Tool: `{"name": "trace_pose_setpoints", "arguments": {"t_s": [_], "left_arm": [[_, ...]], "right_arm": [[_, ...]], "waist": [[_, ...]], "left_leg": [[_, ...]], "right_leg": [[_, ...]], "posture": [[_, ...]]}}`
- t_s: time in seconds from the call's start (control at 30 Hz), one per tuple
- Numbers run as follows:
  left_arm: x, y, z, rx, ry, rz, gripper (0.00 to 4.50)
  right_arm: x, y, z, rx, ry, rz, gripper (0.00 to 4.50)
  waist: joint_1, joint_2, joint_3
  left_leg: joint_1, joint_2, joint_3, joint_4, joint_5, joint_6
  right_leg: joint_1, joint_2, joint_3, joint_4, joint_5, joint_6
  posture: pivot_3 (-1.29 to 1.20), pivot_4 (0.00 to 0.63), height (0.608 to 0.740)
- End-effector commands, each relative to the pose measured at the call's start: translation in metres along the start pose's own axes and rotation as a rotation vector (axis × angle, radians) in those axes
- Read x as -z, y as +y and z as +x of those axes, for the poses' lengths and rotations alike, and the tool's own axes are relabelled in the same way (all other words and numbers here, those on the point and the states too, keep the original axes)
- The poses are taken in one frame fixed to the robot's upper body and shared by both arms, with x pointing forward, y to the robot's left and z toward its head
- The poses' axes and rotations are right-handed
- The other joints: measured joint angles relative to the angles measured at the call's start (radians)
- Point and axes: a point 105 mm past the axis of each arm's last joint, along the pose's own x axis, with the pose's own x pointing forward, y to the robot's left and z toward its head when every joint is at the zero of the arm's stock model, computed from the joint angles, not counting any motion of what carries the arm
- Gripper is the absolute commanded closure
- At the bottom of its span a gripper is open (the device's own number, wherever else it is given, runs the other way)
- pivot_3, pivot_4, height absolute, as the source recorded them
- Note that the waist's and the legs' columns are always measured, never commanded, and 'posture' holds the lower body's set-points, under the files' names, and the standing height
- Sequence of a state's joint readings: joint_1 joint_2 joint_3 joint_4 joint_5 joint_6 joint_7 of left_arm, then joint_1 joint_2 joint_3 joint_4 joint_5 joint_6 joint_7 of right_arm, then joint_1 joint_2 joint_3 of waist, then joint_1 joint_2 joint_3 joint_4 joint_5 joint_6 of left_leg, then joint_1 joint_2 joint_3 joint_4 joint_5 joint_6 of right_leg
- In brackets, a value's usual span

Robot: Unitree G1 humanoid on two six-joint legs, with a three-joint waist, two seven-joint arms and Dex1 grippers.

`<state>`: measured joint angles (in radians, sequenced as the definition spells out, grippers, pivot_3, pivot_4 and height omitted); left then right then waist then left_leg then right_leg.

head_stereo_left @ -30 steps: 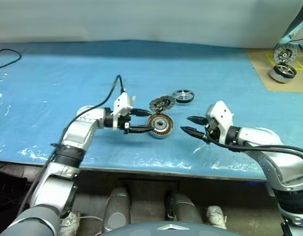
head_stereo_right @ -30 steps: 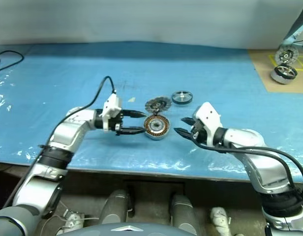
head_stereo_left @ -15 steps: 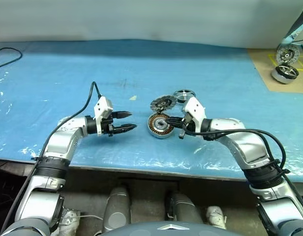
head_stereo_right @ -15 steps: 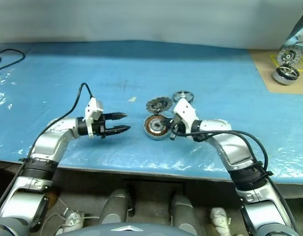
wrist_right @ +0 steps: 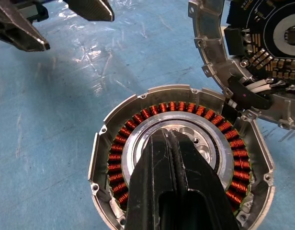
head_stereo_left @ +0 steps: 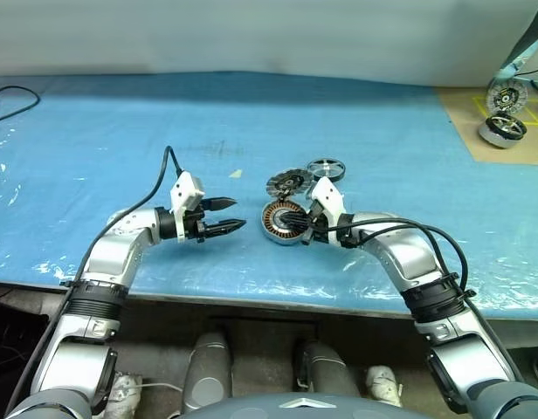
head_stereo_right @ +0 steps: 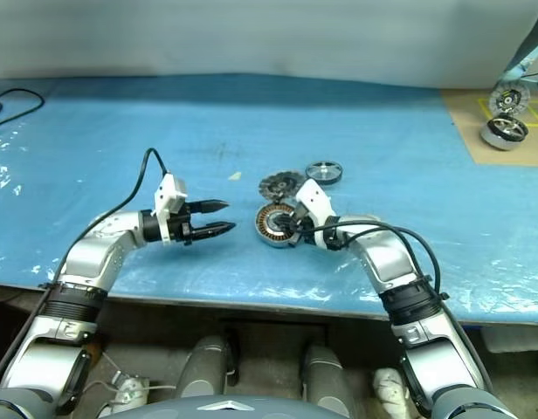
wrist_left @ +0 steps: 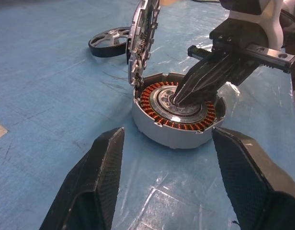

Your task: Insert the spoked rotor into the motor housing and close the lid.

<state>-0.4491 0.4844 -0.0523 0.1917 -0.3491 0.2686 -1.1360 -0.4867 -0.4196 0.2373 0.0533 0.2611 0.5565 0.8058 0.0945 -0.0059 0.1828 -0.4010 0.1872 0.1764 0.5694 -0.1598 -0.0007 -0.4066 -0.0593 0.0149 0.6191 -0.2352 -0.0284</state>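
Comparing the head views across the last second, the right gripper has swung in from the open table at the right, closing its fingers on the way, and now rests its tip on the motor housing. The left gripper, which stood against the housing's left edge a second ago, has backed off to the left and hangs just beside it, fingers apart and holding nothing. The lid stands tilted up behind the housing, and the spoked rotor lies untouched on the blue table cover beyond it. My reading is that the right arm is pinning or nudging the housing, with the rotor pick-up not yet begun.

From the left wrist view, the closed right fingers press down onto the silver centre of the housing, inside the copper windings. The lid is hinged almost upright at the rim, and the rotor sits behind it, partly cut off by the lid.

From the right wrist view, the shut black fingers cover the housing's hub, so whether they touch or merely hover cannot be settled here. The lid's inner face runs off the frame.
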Motion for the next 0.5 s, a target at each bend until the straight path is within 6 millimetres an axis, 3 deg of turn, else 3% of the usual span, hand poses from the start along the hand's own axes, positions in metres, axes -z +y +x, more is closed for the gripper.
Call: {"name": "trace_pose_setpoints", "arguments": {"t_s": [0.03, 0.1, 0.17, 0.3, 0.5], "left_arm": [[-0.008, -0.003, 0.004, 0.016, -0.013, 0.042, 1.42], [-0.011, -0.003, 0.006, 0.015, -0.020, 0.045, 1.42], [-0.013, -0.002, 0.007, 0.013, -0.023, 0.047, 1.42], [-0.015, -0.002, 0.008, 0.019, -0.028, 0.047, 1.42], [-0.016, -0.003, 0.009, 0.024, -0.038, 0.044, 1.42]], "right_arm": [[0.031, -0.002, 0.005, 0.017, 0.117, 0.023, 4.47], [0.058, 0.001, 0.007, 0.017, 0.255, -0.133, 4.47], [0.063, 0.013, 0.006, -0.041, 0.271, -0.196, 4.47], [0.025, 0.003, 0.009, -0.002, 0.060, 0.013, 4.47], [-0.007, -0.012, -0.006, 0.038, -0.090, 0.113, 4.47]], "waist": [[0.000, 0.000, 0.000], [-0.001, 0.000, -0.002], [-0.001, -0.002, -0.004], [-0.002, -0.002, -0.005], [-0.002, -0.002, -0.005]], "left_leg": [[0.000, 0.000, 0.000, 0.000, 0.000, 0.000], [0.002, 0.000, 0.000, 0.001, 0.000, 0.000], [0.008, 0.000, 0.000, 0.000, 0.000, 0.000], [0.023, -0.001, 0.000, -0.006, -0.003, 0.004], [0.017, 0.000, 0.002, -0.007, -0.002, 0.003]], "right_leg": [[0.000, 0.000, 0.000, 0.000, 0.000, 0.000], [0.002, 0.000, 0.001, 0.001, 0.000, 0.000], [0.007, 0.000, 0.001, 0.000, 0.000, 0.000], [0.018, -0.001, 0.003, -0.003, -0.002, 0.003], [0.011, 0.000, 0.004, -0.004, 0.000, 0.000]], "posture": [[0.00, 0.150, 0.740], [0.00, 0.150, 0.740], [0.00, 0.150, 0.740], [0.00, 0.150, 0.740], [0.00, 0.150, 0.740]]}}
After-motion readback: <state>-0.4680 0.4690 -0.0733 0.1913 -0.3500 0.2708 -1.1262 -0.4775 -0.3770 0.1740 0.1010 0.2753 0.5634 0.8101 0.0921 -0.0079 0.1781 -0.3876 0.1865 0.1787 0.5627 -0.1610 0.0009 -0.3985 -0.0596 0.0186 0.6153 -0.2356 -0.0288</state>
